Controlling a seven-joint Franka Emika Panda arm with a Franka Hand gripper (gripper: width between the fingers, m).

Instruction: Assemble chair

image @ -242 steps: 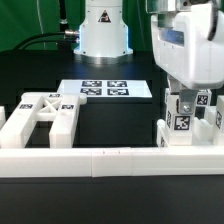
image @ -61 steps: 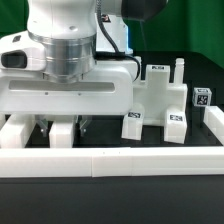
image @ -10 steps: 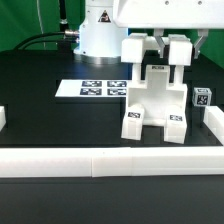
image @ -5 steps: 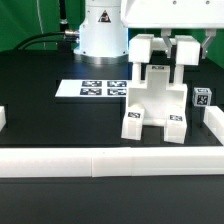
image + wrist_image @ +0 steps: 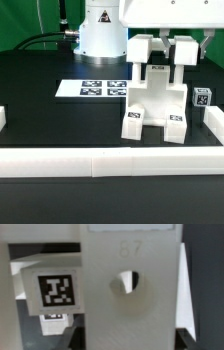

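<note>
Fingers (image 5: 185, 51) parted astride one beam of a separate white frame, holding it up; half-built chair upright on bench (image 5: 60, 125), exterior view's right of marker board (image 5: 95, 88).

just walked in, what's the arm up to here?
The arm's pincer is holding up a separate white frame by the half-built white chair, with a finger on each side of one beam. The chair stands toward the exterior view's right, behind the long white rail, with a small tagged block beside it.
</note>
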